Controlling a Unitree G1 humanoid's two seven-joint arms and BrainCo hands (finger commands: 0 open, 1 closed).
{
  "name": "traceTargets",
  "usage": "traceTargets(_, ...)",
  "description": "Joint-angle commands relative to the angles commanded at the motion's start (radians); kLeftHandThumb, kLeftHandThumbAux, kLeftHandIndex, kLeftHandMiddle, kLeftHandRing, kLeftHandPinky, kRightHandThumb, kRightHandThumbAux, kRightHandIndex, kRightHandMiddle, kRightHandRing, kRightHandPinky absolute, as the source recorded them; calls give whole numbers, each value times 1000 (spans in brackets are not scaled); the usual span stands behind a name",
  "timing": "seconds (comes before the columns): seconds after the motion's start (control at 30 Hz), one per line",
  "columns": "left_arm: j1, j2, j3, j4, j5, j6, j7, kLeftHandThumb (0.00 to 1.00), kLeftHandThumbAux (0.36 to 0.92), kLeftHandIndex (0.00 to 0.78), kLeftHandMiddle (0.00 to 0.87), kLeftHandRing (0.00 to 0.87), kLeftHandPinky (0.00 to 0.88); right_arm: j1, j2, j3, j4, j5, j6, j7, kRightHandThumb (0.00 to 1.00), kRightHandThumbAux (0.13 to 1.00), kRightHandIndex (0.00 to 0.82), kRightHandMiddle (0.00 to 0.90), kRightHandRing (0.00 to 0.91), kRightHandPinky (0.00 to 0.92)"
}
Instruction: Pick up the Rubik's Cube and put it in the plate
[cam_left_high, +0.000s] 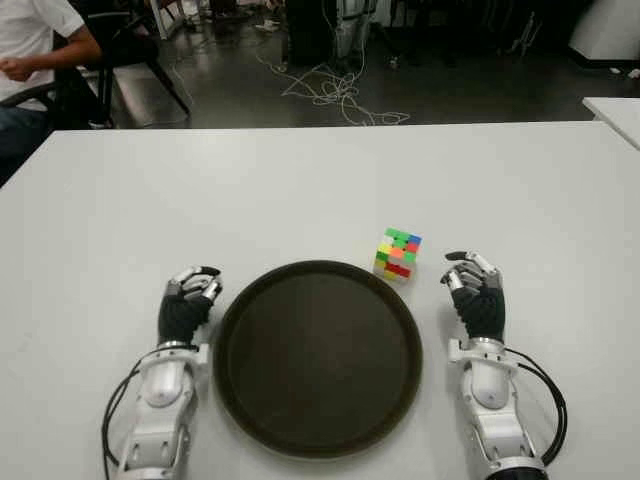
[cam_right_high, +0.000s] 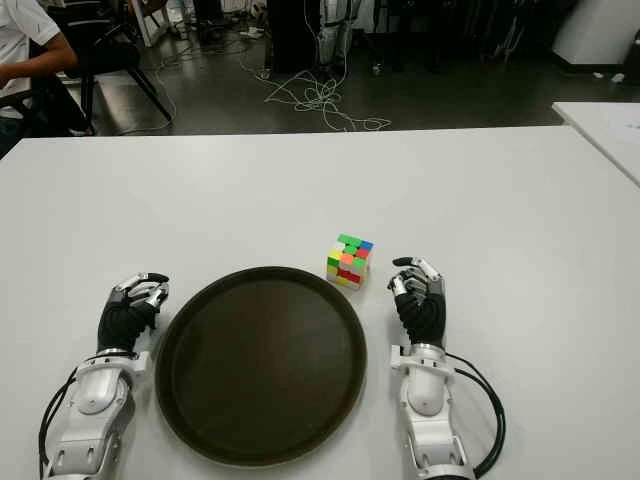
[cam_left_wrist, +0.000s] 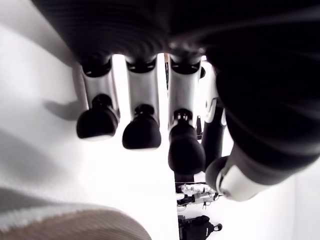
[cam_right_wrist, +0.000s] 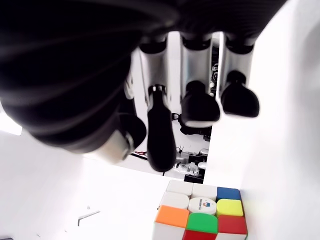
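The Rubik's Cube (cam_left_high: 398, 253) stands on the white table just beyond the far right rim of the round dark plate (cam_left_high: 318, 355); it also shows in the right wrist view, cube (cam_right_wrist: 202, 215). My right hand (cam_left_high: 474, 290) is to the right of the plate, a short way right of the cube and not touching it, fingers relaxed and holding nothing. My left hand (cam_left_high: 191, 297) shows at the plate's left side, fingers loosely curled with nothing in them. The plate has nothing in it.
The white table (cam_left_high: 300, 190) stretches far ahead. A second white table corner (cam_left_high: 615, 112) shows at the far right. Beyond the table lie cables on a dark floor (cam_left_high: 335, 95), and a seated person (cam_left_high: 35, 60) is at the far left.
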Motion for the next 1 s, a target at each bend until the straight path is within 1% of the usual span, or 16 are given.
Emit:
traceTargets(0.27,-1,-5,3,-3,-2,1,3,710,704,444,805,814,805,1,0,1,-14,-1,31,3,693,725,440,803,819,812)
traceTargets(0.63,-4,-8,9,1,-7,7,5,710,703,444,805,814,802,2,5,-1,-14,7,23,2,694,724,440,803,820,816)
traceTargets(1.0,-4,-6,7,1,-2,4,6,711,703,444,806,813,804,0,-3,4,-11,-7,27,2,693,725,440,803,816,808)
